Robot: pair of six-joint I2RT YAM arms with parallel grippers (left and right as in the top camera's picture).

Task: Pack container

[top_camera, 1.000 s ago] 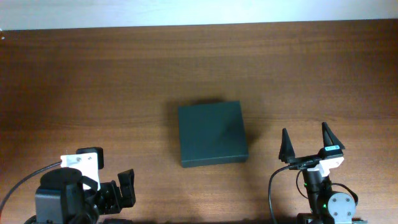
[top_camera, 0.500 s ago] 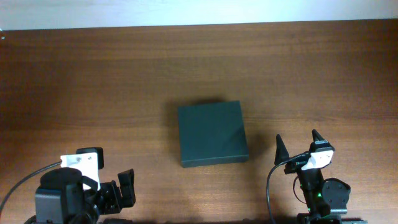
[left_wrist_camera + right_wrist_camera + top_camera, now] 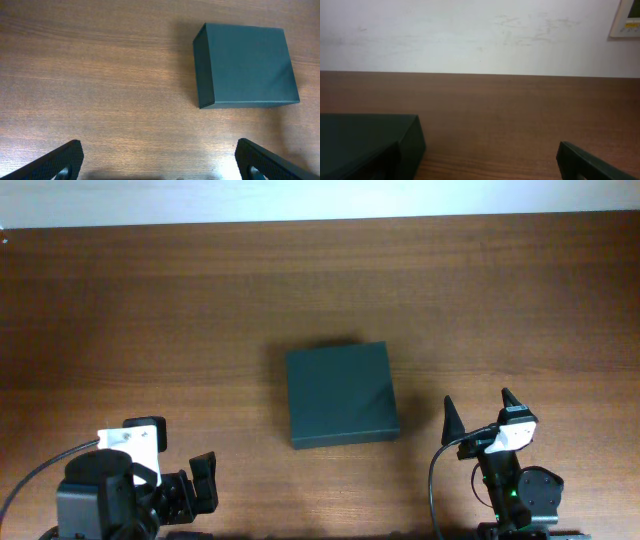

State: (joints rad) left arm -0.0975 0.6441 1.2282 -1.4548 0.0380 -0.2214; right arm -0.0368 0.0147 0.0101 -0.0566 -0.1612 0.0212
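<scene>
The container (image 3: pixel 342 395) is a dark green-black, roughly square box lying flat near the middle of the wooden table, its lid shut. My left gripper (image 3: pixel 200 502) sits at the front left, well apart from it, and stands open. In the left wrist view the container (image 3: pixel 247 65) lies ahead and to the right, and the left gripper (image 3: pixel 160 167) has only bare wood between its fingers (image 3: pixel 57 161). My right gripper (image 3: pixel 478 412) is open just right of the box's front corner. In the right wrist view the container (image 3: pixel 365 140) fills the lower left beside the open right gripper (image 3: pixel 480 172).
The brown wooden table (image 3: pixel 150 310) stretches all round the box. A white wall (image 3: pixel 480 35) rises behind its far edge, with a pale panel (image 3: pixel 627 20) at the upper right. Cables (image 3: pixel 435 480) trail from both grippers at the front edge.
The right gripper shifted a little left and back toward the front edge, then held still. The left arm and the container have not moved.
</scene>
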